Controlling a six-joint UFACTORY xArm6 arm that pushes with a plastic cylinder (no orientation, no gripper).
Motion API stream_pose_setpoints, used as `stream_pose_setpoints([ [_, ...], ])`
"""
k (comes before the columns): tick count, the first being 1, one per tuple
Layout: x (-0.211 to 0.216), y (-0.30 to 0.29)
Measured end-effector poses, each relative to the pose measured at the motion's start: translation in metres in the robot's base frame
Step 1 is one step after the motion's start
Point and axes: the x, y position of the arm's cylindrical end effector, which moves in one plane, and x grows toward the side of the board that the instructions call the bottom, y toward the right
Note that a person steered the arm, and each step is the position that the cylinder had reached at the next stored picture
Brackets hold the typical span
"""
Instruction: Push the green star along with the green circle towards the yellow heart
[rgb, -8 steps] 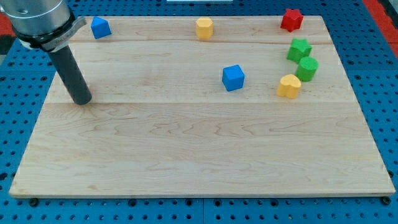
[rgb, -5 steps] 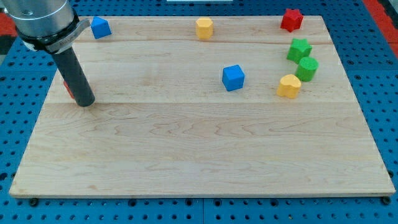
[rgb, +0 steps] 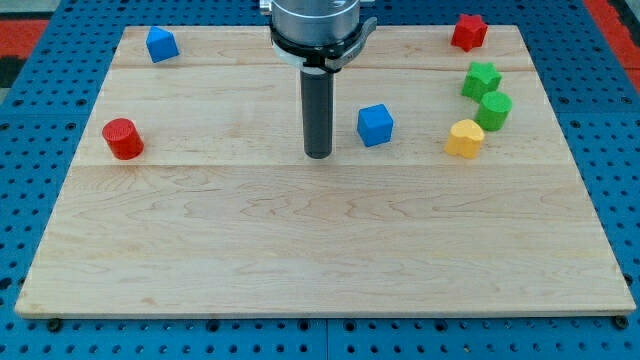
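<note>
The green star (rgb: 481, 79) sits near the view's right edge of the wooden board (rgb: 320, 250). The green circle (rgb: 494, 110) lies just below it, touching or nearly touching. The yellow heart (rgb: 464, 138) sits below and left of the green circle, touching it or nearly so. My tip (rgb: 317, 154) rests on the board near the middle, left of a blue cube (rgb: 375, 124) and far left of the green blocks.
A red star (rgb: 467, 31) sits at the view's top right. A red cylinder (rgb: 123, 138) sits at the left. A blue block (rgb: 161, 44) sits at the top left. The arm's body hides the board's top middle.
My tip has moved far to the right, from the view's left side to the middle. The red cylinder is now uncovered. The arm now hides the yellow block at the top.
</note>
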Motion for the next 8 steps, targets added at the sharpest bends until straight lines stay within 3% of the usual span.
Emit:
stream_pose_setpoints([
  [1,-0.014,-0.016],
  [2,-0.081,0.027],
  [3,-0.122,0.114],
  [4,-0.166,0.155],
  [5,-0.159,0.218],
  [6,-0.125,0.243],
  [8,-0.064,0.242],
])
